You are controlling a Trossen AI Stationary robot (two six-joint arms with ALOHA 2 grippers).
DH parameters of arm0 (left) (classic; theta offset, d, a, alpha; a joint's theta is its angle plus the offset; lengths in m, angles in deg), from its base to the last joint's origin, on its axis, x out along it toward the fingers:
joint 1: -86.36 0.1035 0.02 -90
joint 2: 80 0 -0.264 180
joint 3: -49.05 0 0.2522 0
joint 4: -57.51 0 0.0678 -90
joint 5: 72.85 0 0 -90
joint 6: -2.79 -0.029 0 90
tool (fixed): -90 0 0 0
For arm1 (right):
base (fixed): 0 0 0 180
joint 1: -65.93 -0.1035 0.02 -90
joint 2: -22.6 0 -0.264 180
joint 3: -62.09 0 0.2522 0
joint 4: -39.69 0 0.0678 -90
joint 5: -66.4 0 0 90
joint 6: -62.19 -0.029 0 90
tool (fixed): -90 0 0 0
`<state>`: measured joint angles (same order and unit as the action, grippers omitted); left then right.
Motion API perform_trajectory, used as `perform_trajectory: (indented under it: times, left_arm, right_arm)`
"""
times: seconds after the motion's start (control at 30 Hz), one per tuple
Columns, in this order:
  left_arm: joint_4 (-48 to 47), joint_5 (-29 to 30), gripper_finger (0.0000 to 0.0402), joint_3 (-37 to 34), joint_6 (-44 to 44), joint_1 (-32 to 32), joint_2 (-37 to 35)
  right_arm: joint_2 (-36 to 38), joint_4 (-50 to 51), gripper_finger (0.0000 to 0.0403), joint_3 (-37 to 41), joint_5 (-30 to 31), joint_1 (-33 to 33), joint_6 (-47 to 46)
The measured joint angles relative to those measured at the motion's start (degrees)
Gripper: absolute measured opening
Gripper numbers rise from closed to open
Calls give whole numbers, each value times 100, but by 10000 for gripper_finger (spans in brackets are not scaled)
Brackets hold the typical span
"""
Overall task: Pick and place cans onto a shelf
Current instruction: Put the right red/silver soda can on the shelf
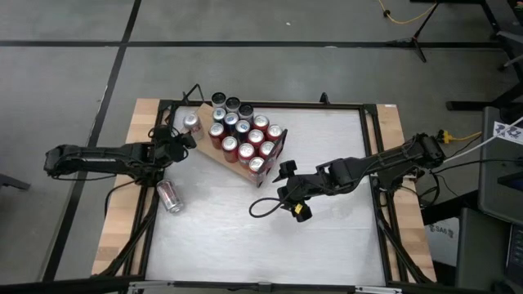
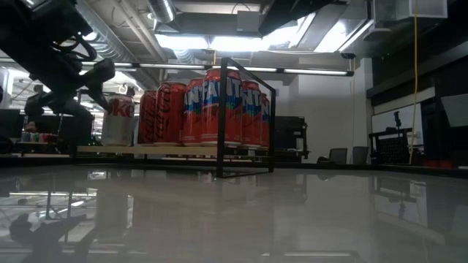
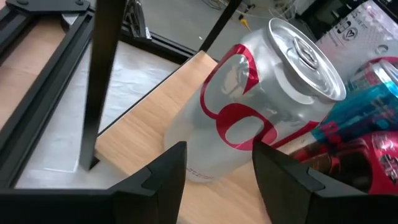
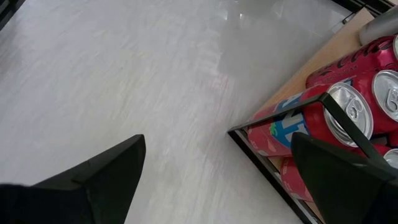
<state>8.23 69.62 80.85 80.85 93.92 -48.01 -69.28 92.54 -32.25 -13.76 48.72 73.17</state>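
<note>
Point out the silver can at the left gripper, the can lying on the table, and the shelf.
silver can (image 3: 249, 118), left wrist view, side wall.
lying can (image 1: 169, 197), high view, body.
shelf (image 3: 143, 140), left wrist view, bare board.

Left pincer (image 1: 186, 139) half-closed, right pincer (image 1: 288, 189) spread wide.

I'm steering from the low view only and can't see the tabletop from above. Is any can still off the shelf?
Observer: Yes. One fallen can lies on its side on the white tabletop, apart from the shelf.
Operator: Where is the left gripper?
Observer: The left gripper is at the shelf's end on the left arm's side. It faces an upright can, silver with red markings, that stands on the board.
Operator: And the right one?
Observer: The right gripper is open over bare tabletop beside the shelf's black-framed end, and it holds nothing.
</note>
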Motion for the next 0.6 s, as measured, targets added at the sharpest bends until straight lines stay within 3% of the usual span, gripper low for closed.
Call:
perform_trajectory:
  times: [0.6]
  left_arm:
    - [1036,-118,180,0,-19,841,870]
  right_arm:
    - [0,0,390,0,0,-1,1]
